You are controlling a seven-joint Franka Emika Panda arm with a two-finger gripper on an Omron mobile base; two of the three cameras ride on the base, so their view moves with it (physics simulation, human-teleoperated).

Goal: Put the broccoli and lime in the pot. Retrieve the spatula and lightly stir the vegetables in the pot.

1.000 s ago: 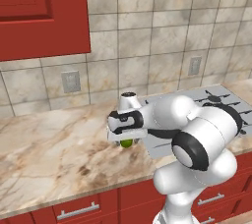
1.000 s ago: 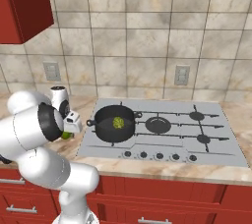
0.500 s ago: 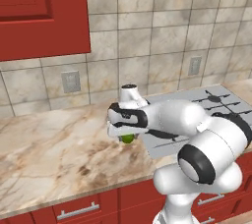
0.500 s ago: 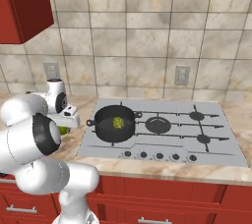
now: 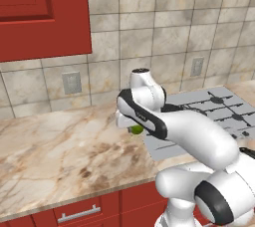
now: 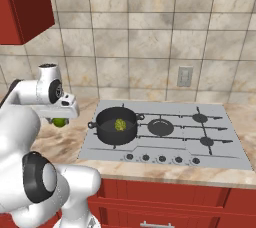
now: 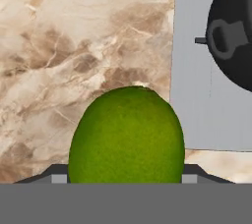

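The lime [image 7: 127, 137], a smooth green ball, sits between my gripper's [image 7: 125, 176] fingertips, and the jaws are shut on it. It hangs under the hand [image 6: 60, 121] just above the marble counter, left of the stove. From the other side it peeks out below the wrist, lime [image 5: 136, 129]. The dark pot [image 6: 116, 126] stands on the near-left burner with the lumpy broccoli [image 6: 120, 124] inside it. The pot's handle and rim [image 7: 236, 26] show at the upper right of the hand view. The spatula is out of view.
The grey cooktop [image 6: 165, 144] has several burners and a row of knobs along its front. Marble counter [image 5: 60, 151] stretches to the left of it. A red wall cabinet [image 5: 40, 12] hangs above, and outlets sit on the tiled wall.
The jaws have closed onto the lime. The arm has shifted its pose, and the hand with the lime sits slightly higher than before.
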